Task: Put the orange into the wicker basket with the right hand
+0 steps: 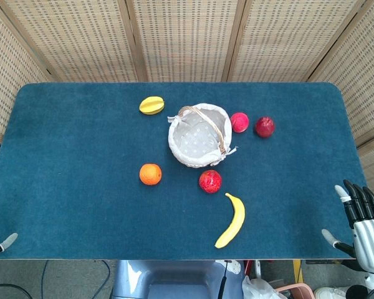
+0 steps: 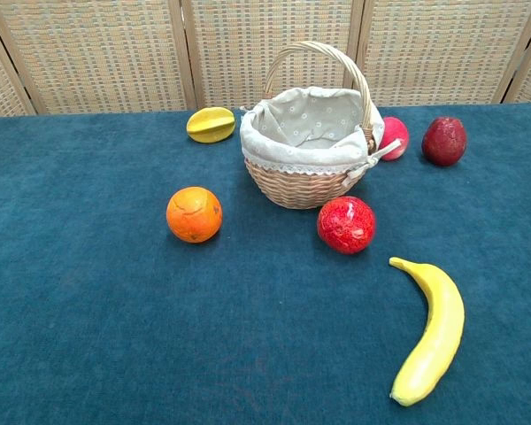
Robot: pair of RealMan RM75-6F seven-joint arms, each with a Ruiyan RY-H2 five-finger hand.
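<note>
Right hand (image 1: 364, 221) open at table (image 1: 62, 143) edge

Woven rattan screen panels (image 1: 187, 37), blue-covered table (image 1: 62, 137), even light

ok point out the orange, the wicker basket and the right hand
orange (image 2: 194, 214): chest view, middle of its peel
wicker basket (image 2: 298, 184): chest view, woven front wall
right hand (image 1: 363, 225): head view, middle of the hand

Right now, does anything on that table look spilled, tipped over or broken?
Nothing stands out. The wicker basket stands upright with its liner in place, and the orange, banana and other fruit lie apart on the blue cloth, none looking damaged.
</note>
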